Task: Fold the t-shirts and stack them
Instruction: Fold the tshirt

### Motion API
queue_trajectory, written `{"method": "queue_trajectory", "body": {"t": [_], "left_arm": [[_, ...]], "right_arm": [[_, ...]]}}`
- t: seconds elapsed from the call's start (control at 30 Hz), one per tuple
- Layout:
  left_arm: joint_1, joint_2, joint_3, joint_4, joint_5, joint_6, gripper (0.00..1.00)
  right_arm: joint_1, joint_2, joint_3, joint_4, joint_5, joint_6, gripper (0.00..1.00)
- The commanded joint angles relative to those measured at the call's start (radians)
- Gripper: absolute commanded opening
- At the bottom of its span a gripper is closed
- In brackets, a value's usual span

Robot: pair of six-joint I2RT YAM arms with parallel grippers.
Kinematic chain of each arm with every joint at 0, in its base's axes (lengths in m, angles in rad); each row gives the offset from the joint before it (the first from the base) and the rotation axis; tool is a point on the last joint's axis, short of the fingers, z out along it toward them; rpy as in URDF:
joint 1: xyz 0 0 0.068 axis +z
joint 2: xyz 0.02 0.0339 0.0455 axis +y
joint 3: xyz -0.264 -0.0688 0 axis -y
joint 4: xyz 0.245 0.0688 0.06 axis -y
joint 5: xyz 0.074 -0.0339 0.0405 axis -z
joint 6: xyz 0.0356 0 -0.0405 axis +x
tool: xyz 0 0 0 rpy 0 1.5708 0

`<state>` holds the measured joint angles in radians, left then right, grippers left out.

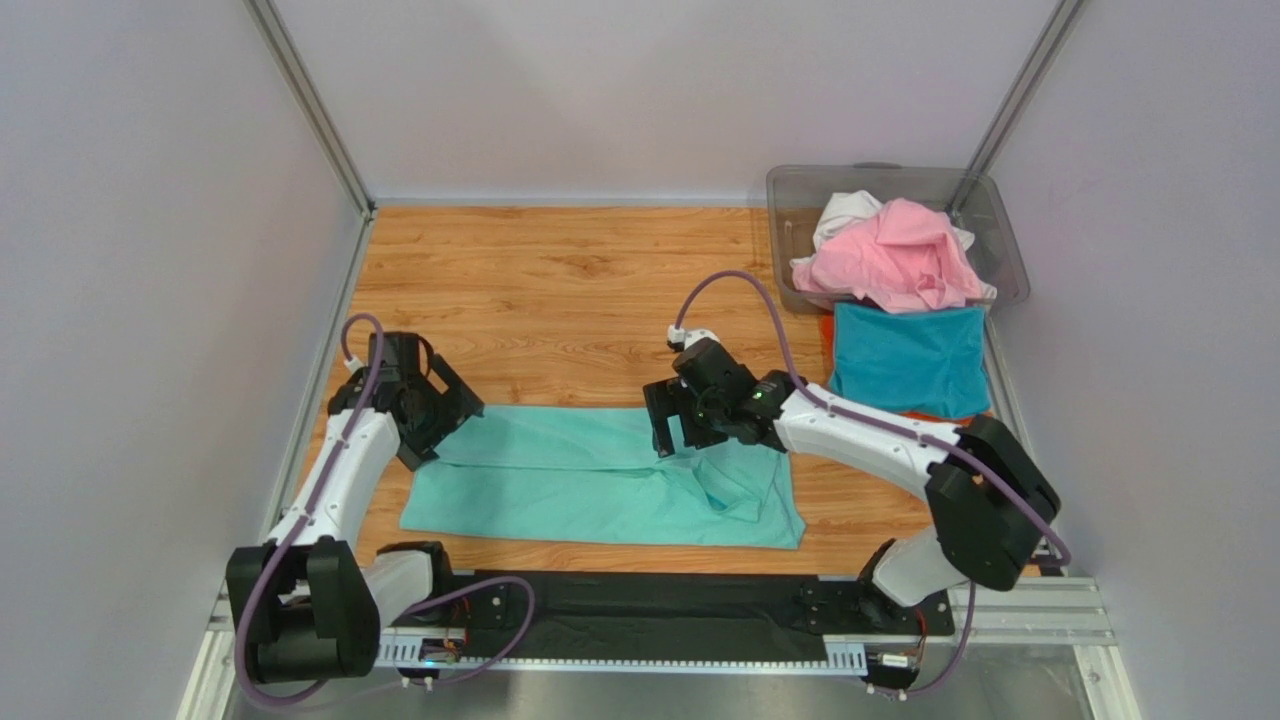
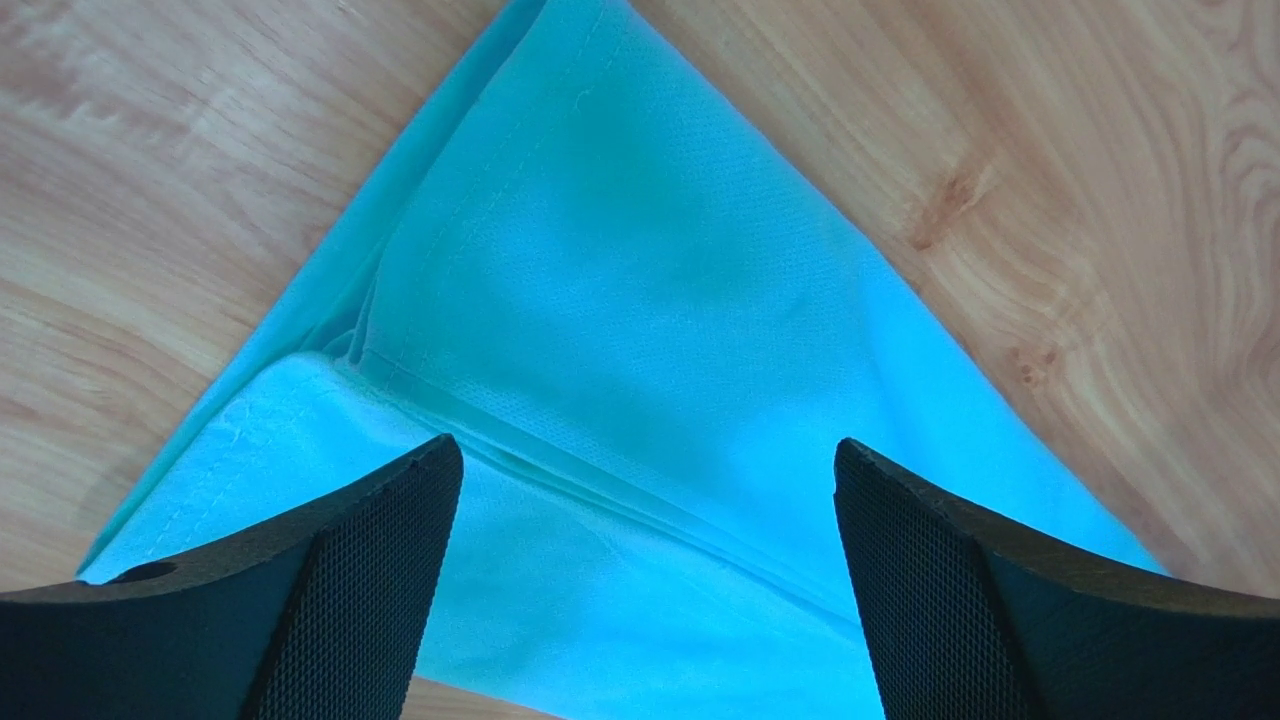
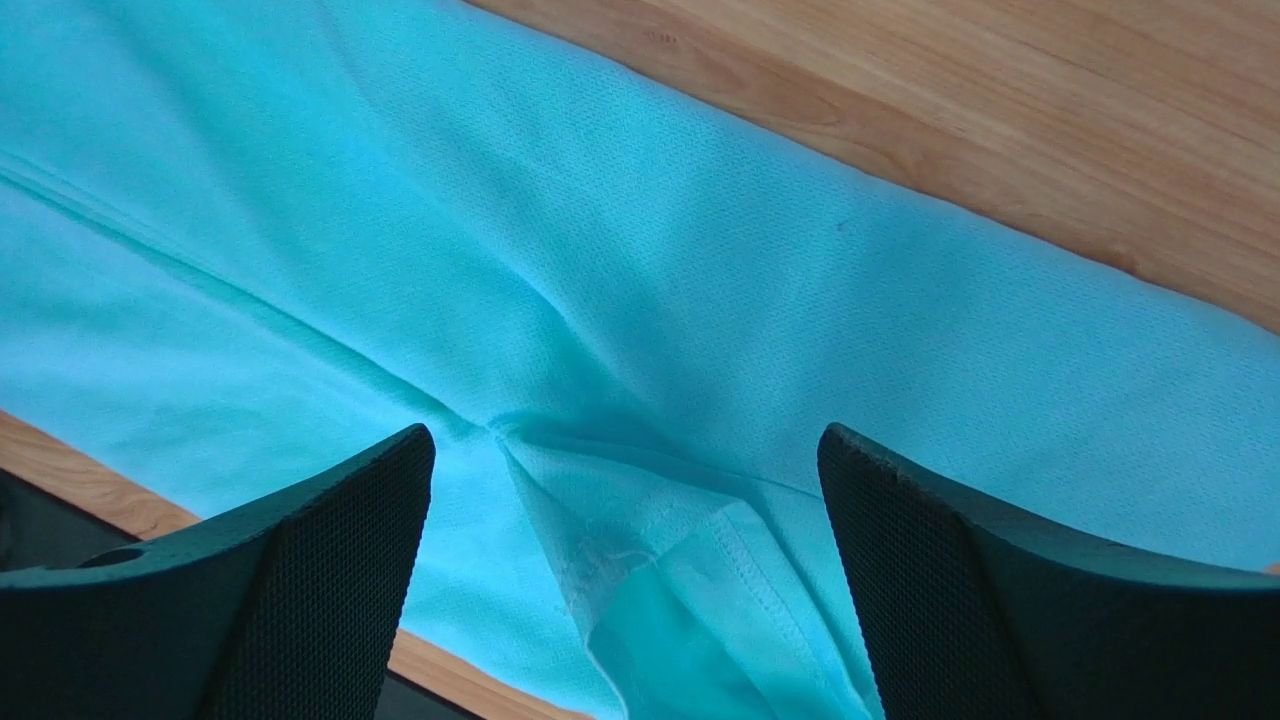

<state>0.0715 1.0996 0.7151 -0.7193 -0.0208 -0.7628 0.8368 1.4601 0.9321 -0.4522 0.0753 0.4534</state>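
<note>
A mint green t-shirt point(image 1: 601, 477) lies folded lengthwise into a long band on the wooden table point(image 1: 556, 285). My left gripper point(image 1: 439, 405) hovers open over its left corner point(image 2: 631, 330), fingers point(image 2: 361, 585) spread wide with only cloth below. Over the shirt's right part, where a sleeve point(image 3: 706, 600) bunches, my right gripper point(image 1: 679, 423) is open too, nothing between its pads point(image 3: 962, 585). A teal blue t-shirt point(image 1: 908, 360) lies folded at the right with an orange edge point(image 1: 920, 414) under it. Pink point(image 1: 896, 255) and white point(image 1: 848, 210) t-shirts sit crumpled in the bin.
A clear grey plastic bin point(image 1: 787, 210) stands at the back right corner. Grey walls and metal posts close in the table on three sides. A black mat point(image 1: 661, 600) and the arm bases run along the near edge.
</note>
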Motion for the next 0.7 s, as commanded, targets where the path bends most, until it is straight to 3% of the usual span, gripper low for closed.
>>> {"method": "queue_trajectory", "body": {"t": [0.0, 0.3, 0.67], "left_arm": [[-0.004, -0.015, -0.063, 0.102, 0.087, 0.04, 1.0], [-0.002, 0.108, -0.085, 0.15, 0.022, 0.083, 1.0], [-0.002, 0.12, -0.109, 0.175, -0.005, 0.092, 1.0]], "right_arm": [[0.001, 0.063, 0.057, 0.029, -0.028, -0.012, 1.0], [0.037, 0.085, -0.058, 0.095, -0.226, 0.108, 1.0], [0.311, -0.089, -0.059, -0.049, -0.089, 0.271, 1.0]]}}
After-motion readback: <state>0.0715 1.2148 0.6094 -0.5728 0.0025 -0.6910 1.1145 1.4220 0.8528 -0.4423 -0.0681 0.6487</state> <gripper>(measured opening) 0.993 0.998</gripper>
